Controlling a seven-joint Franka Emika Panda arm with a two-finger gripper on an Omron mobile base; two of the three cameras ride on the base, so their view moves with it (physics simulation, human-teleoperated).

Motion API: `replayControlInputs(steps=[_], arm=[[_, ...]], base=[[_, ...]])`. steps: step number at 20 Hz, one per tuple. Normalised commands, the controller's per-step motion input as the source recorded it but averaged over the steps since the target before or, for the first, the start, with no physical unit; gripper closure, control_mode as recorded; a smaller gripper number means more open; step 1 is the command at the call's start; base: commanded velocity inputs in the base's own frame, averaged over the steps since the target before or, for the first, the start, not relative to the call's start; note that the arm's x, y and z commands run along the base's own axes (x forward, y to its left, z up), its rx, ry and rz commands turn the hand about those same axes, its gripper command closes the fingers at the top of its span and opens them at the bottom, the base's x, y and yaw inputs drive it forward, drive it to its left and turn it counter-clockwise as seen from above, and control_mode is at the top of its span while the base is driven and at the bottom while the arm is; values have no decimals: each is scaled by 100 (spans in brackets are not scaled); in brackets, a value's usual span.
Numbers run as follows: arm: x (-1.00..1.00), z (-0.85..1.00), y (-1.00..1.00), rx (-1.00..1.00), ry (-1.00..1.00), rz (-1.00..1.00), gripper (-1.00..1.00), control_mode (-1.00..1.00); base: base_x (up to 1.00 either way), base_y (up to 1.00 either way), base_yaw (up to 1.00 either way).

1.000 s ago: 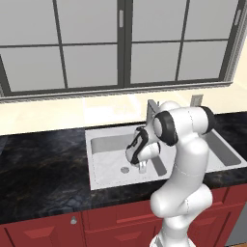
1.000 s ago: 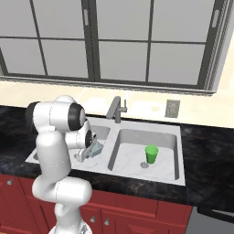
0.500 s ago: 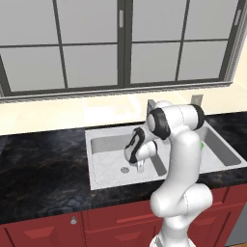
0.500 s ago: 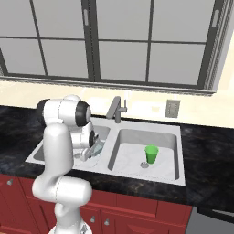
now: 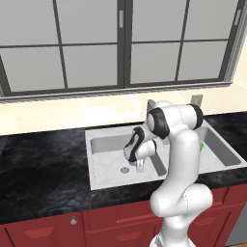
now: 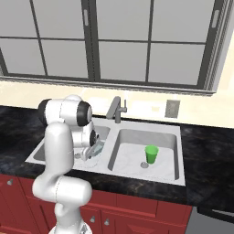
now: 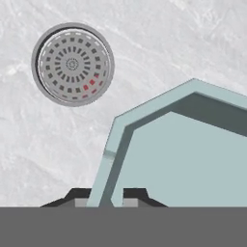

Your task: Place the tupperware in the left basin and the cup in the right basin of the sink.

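**Tupperware held low over the left basin, cup standing in the right**

The black marbled table (image 5: pixel 43 169) runs under the window and carries the sink (image 6: pixel 180 151), a light grey double bowl with a grey boxy faucet (image 6: pixel 115 109) at its back edge. The white arm (image 5: pixel 181 159) bends down from the front into the left basin (image 5: pixel 103 159), the bowl left of the divider. The right basin (image 6: pixel 128 157) lies just beyond that divider.

The tool (image 5: pixel 140 166) hangs low inside the left basin, near the round drain (image 7: pixel 72 63). Its fingers are nearly closed, pinching the rim wall of the tupperware (image 7: pixel 188 149), which the hand view shows as a pale blue-clear angular container between the two dark tips. From the right base view, the tupperware (image 6: pixel 95 150) is tilted at the tool's end; whether it touches the floor of the bowl cannot be told.

The cup (image 6: pixel 151 154), bright green, stands upright in the right basin beside its drain.
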Motion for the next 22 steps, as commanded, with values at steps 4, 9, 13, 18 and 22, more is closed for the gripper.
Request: replayControlInputs(steps=[4, 9, 13, 18, 22], arm=[[2, 0, 6, 0, 6, 0, -100, -100], [-3, 4, 0, -1, 6, -1, -100, -100], [-24, 31, 0, 0, 1, -1, -100, -100], [-23, 55, 0, 0, -2, 0, -100, -100], [-21, 75, 0, 0, -5, 0, -100, -100]], base=[[0, 0, 0], [0, 0, 0], [0, 0, 0], [0, 0, 0], [0, 0, 0]])
